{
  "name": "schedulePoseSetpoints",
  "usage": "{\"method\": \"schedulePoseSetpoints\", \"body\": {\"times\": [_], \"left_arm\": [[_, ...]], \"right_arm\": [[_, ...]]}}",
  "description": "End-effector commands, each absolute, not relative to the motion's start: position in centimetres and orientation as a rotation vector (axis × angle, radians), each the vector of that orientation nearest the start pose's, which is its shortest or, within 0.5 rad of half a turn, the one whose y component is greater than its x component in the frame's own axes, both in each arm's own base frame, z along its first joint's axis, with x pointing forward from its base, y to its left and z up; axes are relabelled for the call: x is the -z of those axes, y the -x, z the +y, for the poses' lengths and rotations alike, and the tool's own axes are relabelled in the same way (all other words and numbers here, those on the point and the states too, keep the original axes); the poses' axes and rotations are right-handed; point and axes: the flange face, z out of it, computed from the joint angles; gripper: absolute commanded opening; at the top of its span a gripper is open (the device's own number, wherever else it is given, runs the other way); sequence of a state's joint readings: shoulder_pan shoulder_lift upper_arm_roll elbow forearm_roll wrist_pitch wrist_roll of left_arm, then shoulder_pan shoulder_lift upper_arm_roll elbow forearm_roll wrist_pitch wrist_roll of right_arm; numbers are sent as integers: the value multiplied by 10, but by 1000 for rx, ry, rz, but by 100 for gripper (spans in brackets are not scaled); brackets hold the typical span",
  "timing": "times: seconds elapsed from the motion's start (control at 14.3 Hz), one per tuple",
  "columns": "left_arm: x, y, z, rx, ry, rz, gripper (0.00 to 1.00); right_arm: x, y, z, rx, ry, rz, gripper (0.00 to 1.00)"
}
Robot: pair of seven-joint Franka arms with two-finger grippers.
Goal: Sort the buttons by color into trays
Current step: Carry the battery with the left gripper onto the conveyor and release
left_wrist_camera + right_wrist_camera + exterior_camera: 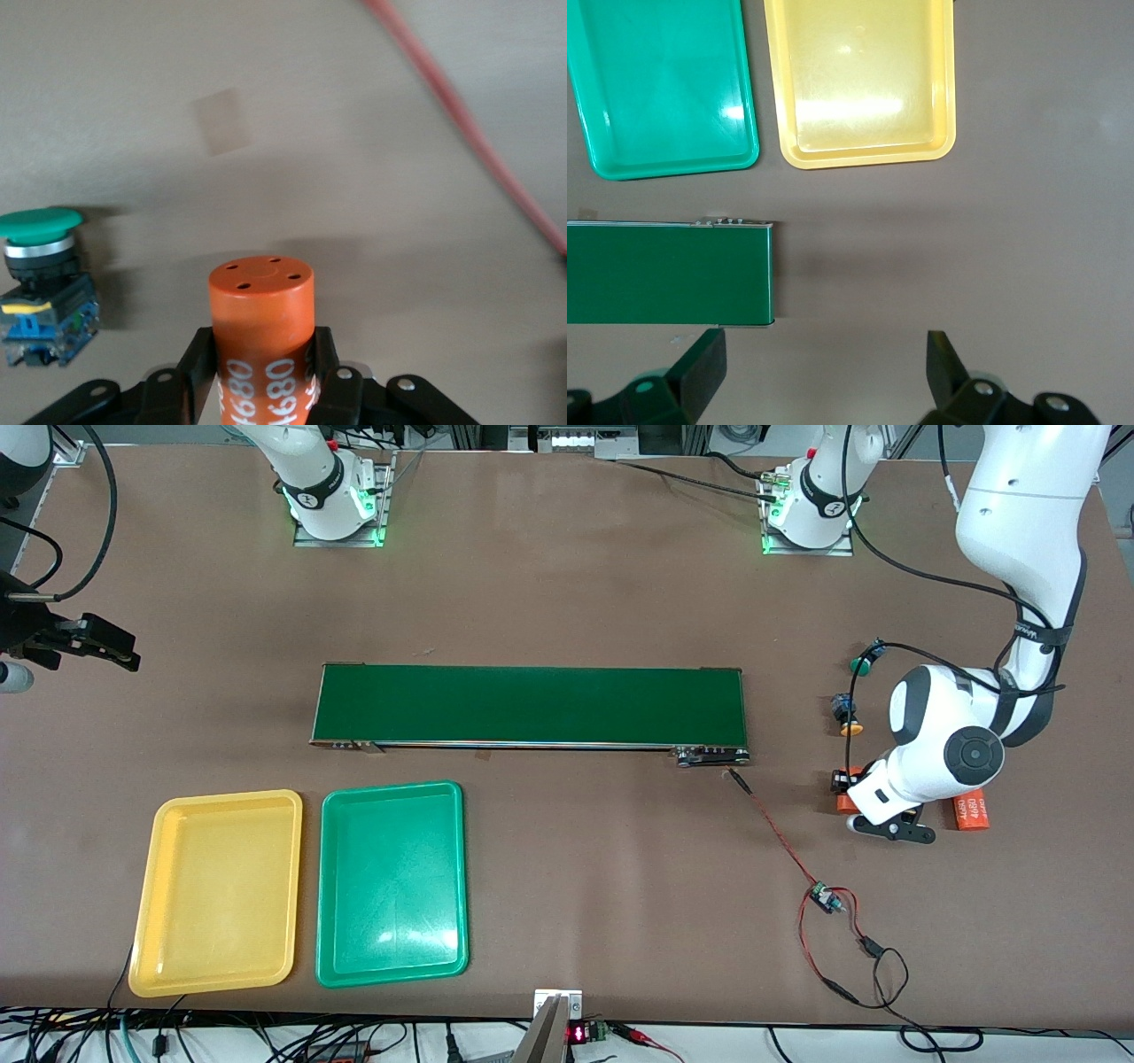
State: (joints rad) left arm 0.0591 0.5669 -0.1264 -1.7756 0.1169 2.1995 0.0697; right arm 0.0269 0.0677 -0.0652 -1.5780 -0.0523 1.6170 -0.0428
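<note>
Front view: long dark-green conveyor belt (532, 706) sits mid-table and serves as landmark. Shallow yellow plastic tray (217, 892) and shallow green plastic tray (392, 883) lie side by side, nearer the camera than the belt, toward the right arm's end; both hold nothing. Off the belt's end toward the left arm: 1 green-capped push-button (862, 662), 1 yellow-orange-capped push-button (846, 715), and 2 orange cylinders, 1 under the left arm (849, 799) and 1 lying free with "4680" readable (971, 811). Only 2 buttons can be made out here; others not seen. Left gripper (890, 828) is down at the cylinder near the belt's end. Right gripper (111, 646) hangs over bare table past the belt's other end; that arm waits.

Left wrist view: left gripper's black fingers (197, 367) are clamped on the orange cylinder (263, 341), "4680" printed twice in white on its side. A green-capped button with black-and-blue body (40, 283) stands just beside it, untouched. A red wire (478, 142) crosses the table.

Right wrist view: right gripper's fingers (700, 367) stand wide apart, nothing between them. Both trays and the belt's end show below.

Progress: 0 buttons sorted; all sorting is left. The left gripper is on a cylinder, not a button.
</note>
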Motion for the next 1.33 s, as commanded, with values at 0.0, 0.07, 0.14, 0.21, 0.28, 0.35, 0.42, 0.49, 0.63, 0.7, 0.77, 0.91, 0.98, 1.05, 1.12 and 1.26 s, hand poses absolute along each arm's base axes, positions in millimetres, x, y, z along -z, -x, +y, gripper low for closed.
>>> {"method": "schedulePoseSetpoints", "body": {"times": [0.0,0.07,0.14,0.21,0.28,0.35,0.42,0.49,0.63,0.7,0.77,0.91,0.98,1.05,1.12,1.26], "left_arm": [[-289,-643,-98,-319,3070,575,22],[-297,-642,-115,-327,3064,669,21],[-306,-638,-143,-313,3055,823,19],[-314,-632,-166,-301,3044,940,19],[-314,-627,-177,-308,3033,1003,18],[-316,-619,-199,-305,3002,1144,18],[-318,-608,-224,-307,2963,1286,17],[-314,-600,-234,-320,2925,1391,17],[-308,-584,-254,-338,2817,1649,16],[-304,-575,-261,-348,2772,1736,15],[-302,-571,-267,-348,2731,1803,15],[-283,-559,-269,-348,2597,1938,14],[-271,-552,-270,-336,2570,1979,14],[-268,-546,-279,-313,2543,2019,14],[-268,-543,-285,-298,2520,2046,14],[-266,-542,-287,-299,2442,2076,15]], "right_arm": [[-590,-571,-27,-54,3178,-10,100],[-590,-571,-27,-51,3178,-10,100],[-591,-571,-27,-49,3178,-10,100],[-590,-571,-27,-51,3178,-10,100],[-591,-571,-27,-49,3178,-8,100],[-590,-571,-27,-51,3178,-10,100],[-591,-571,-27,-49,3178,-10,100],[-590,-571,-27,-51,3178,-10,100],[-591,-571,-27,-49,3178,-8,100],[-590,-571,-27,-51,3178,-8,100],[-590,-571,-27,-51,3178,-8,100],[-589,-571,-28,-54,3178,-6,100],[-589,-571,-28,-54,3178,-6,100],[-589,-571,-28,-54,3178,-6,100],[-589,-571,-29,-54,3178,-3,100],[-589,-571,-29,-54,3178,-3,100]]}}
